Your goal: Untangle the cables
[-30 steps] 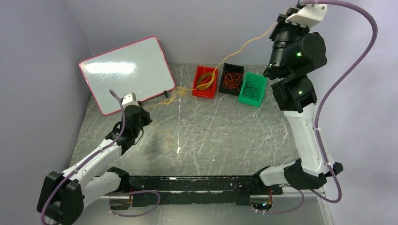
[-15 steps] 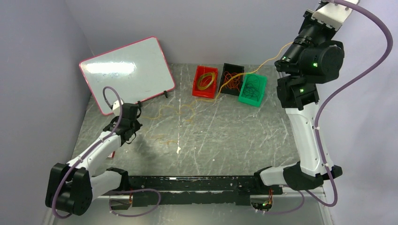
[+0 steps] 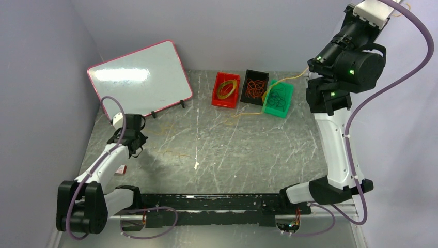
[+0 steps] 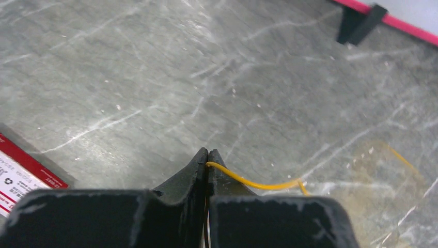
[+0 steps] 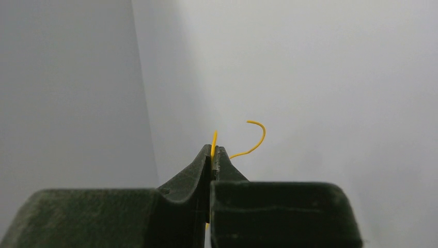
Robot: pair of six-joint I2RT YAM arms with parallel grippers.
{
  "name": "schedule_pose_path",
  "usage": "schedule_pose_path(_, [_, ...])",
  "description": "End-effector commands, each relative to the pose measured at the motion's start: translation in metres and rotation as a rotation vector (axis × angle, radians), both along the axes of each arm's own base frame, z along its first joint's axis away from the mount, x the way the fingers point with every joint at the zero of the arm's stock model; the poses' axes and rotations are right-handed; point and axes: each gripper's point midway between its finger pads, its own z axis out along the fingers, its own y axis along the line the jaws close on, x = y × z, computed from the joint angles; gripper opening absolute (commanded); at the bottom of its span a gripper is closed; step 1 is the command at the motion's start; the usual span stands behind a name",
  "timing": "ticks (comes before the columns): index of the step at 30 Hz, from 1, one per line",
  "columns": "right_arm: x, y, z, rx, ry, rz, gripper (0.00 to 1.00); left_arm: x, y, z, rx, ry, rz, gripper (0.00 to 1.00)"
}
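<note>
Cable (image 3: pixel 285 79) now across green bin (image 3: pixel 278 114)

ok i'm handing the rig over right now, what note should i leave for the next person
Left fingers: shut on a yellow cable, low over the table.
Right fingers: shut on a yellow strand, raised high back right; it trails down past the green bin.
Done: yellow loops in the red bin, orange-red ones in the black bin, dark ones in the green.
Left: loose yellow pieces on the table, probably for the red bin.
</note>
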Motion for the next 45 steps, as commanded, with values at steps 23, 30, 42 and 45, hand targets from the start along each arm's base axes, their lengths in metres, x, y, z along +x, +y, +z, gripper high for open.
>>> schedule_pose_path(23, [0.027, 0.062, 0.030, -0.060, -0.051, 0.500, 0.00, 0.042, -0.111, 0.116, -0.061, -0.361, -0.684, 0.07])
schedule_pose_path(30, [0.042, 0.109, 0.023, -0.077, -0.024, 0.767, 0.00, 0.025, -0.178, 0.113, -0.134, -0.359, -1.008, 0.07])
schedule_pose_path(42, [0.073, 0.161, -0.004, -0.054, 0.035, 1.015, 0.00, -0.024, -0.228, 0.102, -0.069, -0.245, -1.299, 0.75])
schedule_pose_path(45, [0.074, 0.170, -0.008, -0.046, 0.044, 1.064, 0.00, -0.016, -0.226, 0.119, -0.035, -0.290, -1.279, 0.93])
